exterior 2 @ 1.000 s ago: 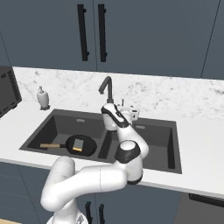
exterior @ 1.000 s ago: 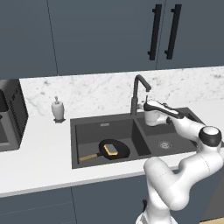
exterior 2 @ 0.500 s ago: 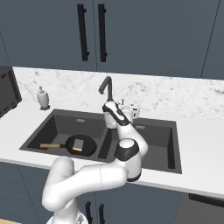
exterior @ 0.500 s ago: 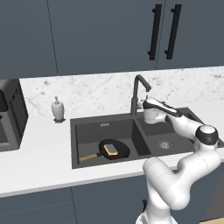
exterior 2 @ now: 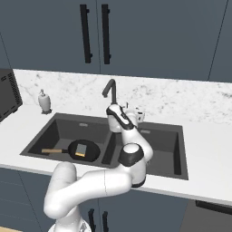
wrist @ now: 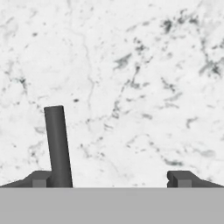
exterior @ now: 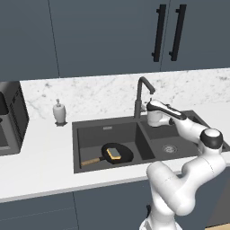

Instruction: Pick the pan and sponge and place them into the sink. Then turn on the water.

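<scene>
**A:** Where's your gripper [wrist: 112, 178] right now, and what has it got?

**B:** Nothing. In your hand view the two dark fingertips [wrist: 179, 178] stand at opposite sides of the picture, jaws spread about as wide as they go, with bare marble backsplash [wrist: 144, 78] between them. The dark faucet [wrist: 58, 146] post rises just inside your left-hand fingertip in that view; I can't tell whether the tip touches it. From the left base view you can see the hand [exterior: 155, 114] held level beside the faucet [exterior: 140, 96], above the back of the right basin.

**A:** And the task's things?

**B:** Both are in the sink [exterior: 105, 128] already. The pan [exterior: 117, 154] lies flat on the floor of the left basin, wooden handle pointing toward the sink's left wall, and the sponge [exterior: 116, 153] rests inside the pan. The right base view shows the same: pan [exterior 2: 84, 150], sponge [exterior 2: 80, 150], left basin. A soap dispenser [exterior: 59, 112] stands on the counter [exterior: 40, 152] left of the sink.

**A:** Anything changed over the last second?

**B:** Very little. Your hand has crept slightly nearer the faucet; the jaws have stayed equally wide, and the pan and sponge haven't shifted.
</scene>
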